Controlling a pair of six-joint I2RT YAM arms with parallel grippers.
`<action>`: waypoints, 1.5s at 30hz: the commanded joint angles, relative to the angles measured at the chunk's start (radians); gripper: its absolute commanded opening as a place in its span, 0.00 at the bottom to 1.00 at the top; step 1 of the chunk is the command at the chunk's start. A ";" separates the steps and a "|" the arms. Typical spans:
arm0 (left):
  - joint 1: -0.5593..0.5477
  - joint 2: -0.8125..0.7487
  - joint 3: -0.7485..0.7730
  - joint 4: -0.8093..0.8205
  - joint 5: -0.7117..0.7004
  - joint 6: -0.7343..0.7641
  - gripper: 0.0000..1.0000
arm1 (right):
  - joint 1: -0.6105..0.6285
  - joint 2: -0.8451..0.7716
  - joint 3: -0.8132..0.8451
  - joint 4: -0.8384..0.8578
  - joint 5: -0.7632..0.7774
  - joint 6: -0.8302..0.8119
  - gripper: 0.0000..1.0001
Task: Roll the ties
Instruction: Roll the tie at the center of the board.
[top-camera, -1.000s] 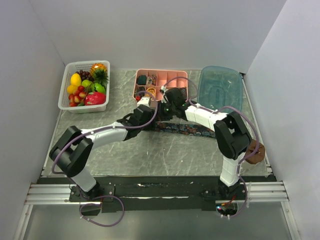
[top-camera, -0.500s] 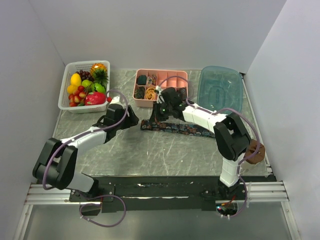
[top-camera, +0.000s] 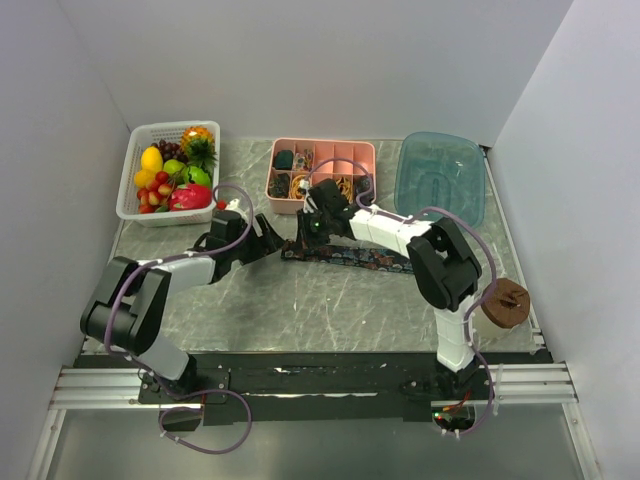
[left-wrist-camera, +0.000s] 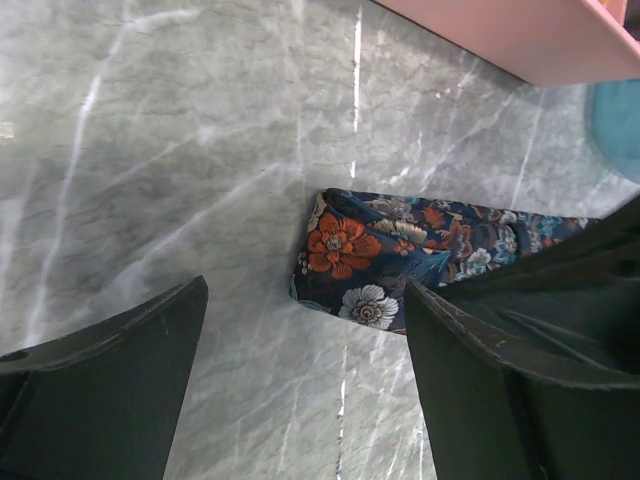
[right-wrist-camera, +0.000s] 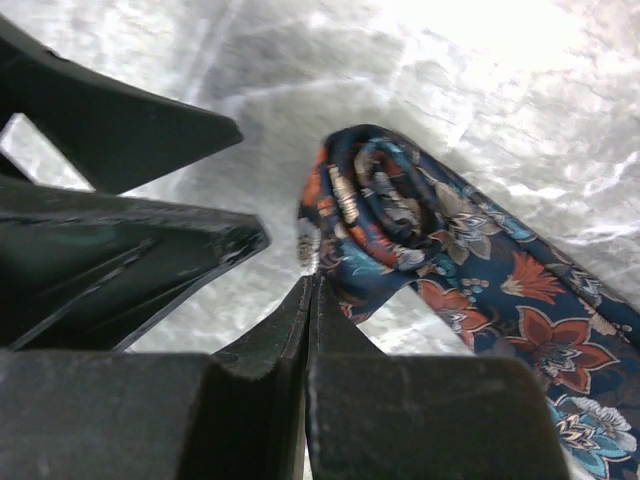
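Observation:
One dark navy tie (top-camera: 365, 259) with red, blue and tan flowers lies flat across the middle of the table. Its left end is curled into a small loose roll (right-wrist-camera: 385, 215), which also shows in the left wrist view (left-wrist-camera: 365, 260). My right gripper (top-camera: 308, 234) is shut, and its tips (right-wrist-camera: 315, 278) are at the edge of that curl. My left gripper (top-camera: 264, 240) is open and empty, low over the table just left of the tie's end; its fingers (right-wrist-camera: 130, 130) face the curl.
A pink divided tray (top-camera: 322, 150) with dark rolls and yellow-orange bands stands behind the tie. A teal bin (top-camera: 440, 178) is at the back right and a white fruit basket (top-camera: 168, 172) at the back left. A brown round object (top-camera: 503, 303) sits beside the right arm.
My left arm pulled back to the left from over the tie, then eased towards its end. My right gripper moved left and down onto the tie's left end.

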 joint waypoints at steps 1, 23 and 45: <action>0.005 0.024 -0.004 0.099 0.072 -0.023 0.85 | 0.001 0.014 0.057 -0.029 0.048 -0.009 0.00; 0.005 0.180 -0.015 0.275 0.179 -0.036 0.83 | -0.052 0.088 0.056 -0.018 0.096 0.015 0.00; -0.011 0.295 -0.040 0.466 0.186 -0.097 0.69 | -0.083 0.050 -0.009 0.058 0.041 0.032 0.00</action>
